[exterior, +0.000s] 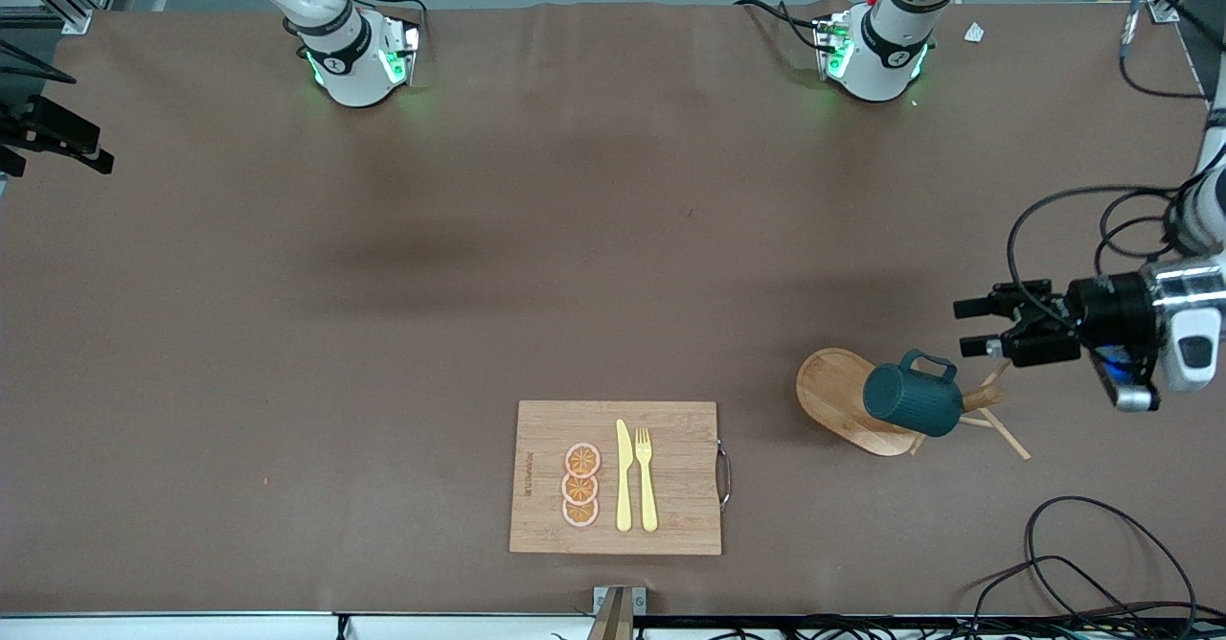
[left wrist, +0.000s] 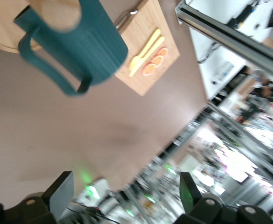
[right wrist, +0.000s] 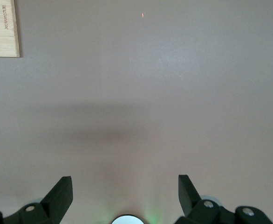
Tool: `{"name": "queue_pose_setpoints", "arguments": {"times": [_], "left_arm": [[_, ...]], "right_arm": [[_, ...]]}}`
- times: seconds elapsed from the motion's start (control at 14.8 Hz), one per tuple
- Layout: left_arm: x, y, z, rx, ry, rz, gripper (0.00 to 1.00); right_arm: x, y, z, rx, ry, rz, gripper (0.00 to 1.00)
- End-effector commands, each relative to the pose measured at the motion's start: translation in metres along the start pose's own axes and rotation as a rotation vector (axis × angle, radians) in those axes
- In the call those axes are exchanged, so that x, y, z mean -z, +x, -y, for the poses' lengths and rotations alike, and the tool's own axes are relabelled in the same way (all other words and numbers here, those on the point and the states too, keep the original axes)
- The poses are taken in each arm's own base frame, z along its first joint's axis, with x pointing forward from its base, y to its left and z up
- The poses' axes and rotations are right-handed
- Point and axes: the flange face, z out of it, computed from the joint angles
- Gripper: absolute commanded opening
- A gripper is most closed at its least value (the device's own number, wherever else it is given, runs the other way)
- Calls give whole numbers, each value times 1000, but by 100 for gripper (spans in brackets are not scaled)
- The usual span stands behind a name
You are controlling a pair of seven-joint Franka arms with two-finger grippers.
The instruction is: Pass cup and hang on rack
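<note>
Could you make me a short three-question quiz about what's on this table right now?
1. True or false: the left gripper is clamping the cup.
2. Where is the cup? A) on the cutting board B) hanging on the rack C) lying on the table
3. Fill in: beside the fork on the board lies a yellow ____.

Key: 1 false, it stands open beside the cup; 2 B; 3 knife.

Front camera looks down high; both wrist views share its cutting board (exterior: 615,477).
</note>
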Motion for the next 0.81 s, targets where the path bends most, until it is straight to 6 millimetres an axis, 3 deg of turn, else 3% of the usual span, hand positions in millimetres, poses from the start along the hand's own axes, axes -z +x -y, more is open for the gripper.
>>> {"name": "queue_pose_setpoints", "arguments": {"times": [0.0, 0.27, 0.54, 0.61, 0.74], "left_arm": [[22, -56, -27, -106, 246, -162, 100], [32, -106, -61, -365, 619, -278, 100], [45, -102, -59, -690, 814, -260, 100], [59, -105, -66, -748, 817, -276, 100], [59, -110, -72, -768, 830, -287, 100]], "right_arm": [[1, -8, -2, 11, 3, -5, 100], [1, -8, -3, 10, 3, -3, 100], [1, -8, -2, 11, 3, -5, 100], [1, -8, -2, 11, 3, -3, 100], [1, -8, -2, 11, 3, -5, 100]]}}
